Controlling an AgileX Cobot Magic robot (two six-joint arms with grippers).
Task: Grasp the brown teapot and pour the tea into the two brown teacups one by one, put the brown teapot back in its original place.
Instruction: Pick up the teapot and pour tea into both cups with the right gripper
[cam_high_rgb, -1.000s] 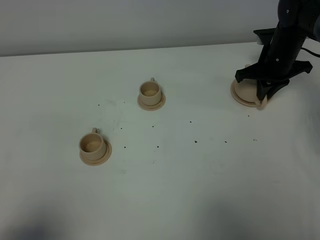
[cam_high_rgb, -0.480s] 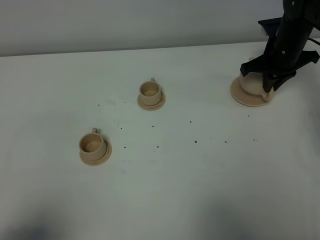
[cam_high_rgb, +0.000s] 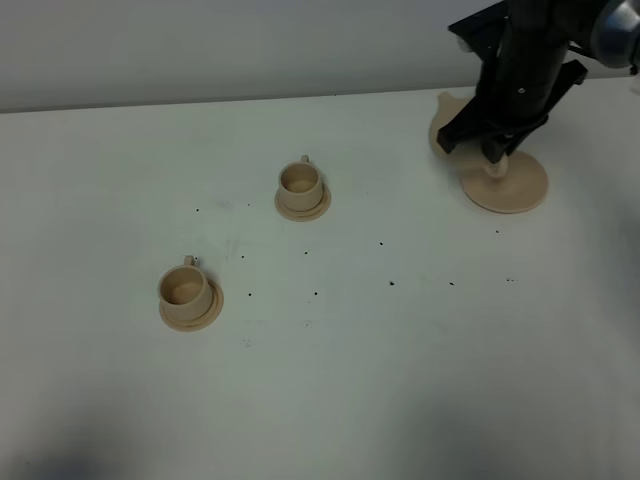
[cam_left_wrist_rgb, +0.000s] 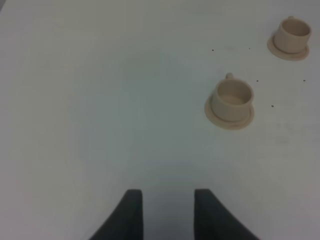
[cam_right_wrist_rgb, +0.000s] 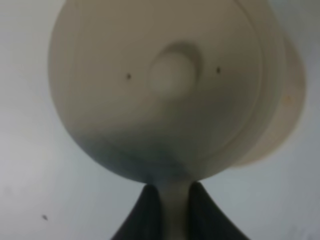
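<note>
The right claw (cam_high_rgb: 494, 158) is lifting the brown teapot (cam_high_rgb: 446, 122).
The right arm is leaning over the counter (cam_high_rgb: 350, 380), its claw pinching the teapot's handle. A second ago the teapot was sitting on the big saucer (cam_high_rgb: 512, 190); now it is hanging in the air, nearer the two brown teacups (cam_high_rgb: 300, 181). The left claw (cam_left_wrist_rgb: 167, 215) is spread apart, holding nothing.

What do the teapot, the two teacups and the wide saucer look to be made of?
The teapot: probably unglazed clay, beige-tan and matte, with no bright glints on lid or body. The near teacup and far teacup: seemingly the same matte tan clay, with thick rims. The wide saucer: same dull tan look; matte plastic cannot be ruled out.
</note>
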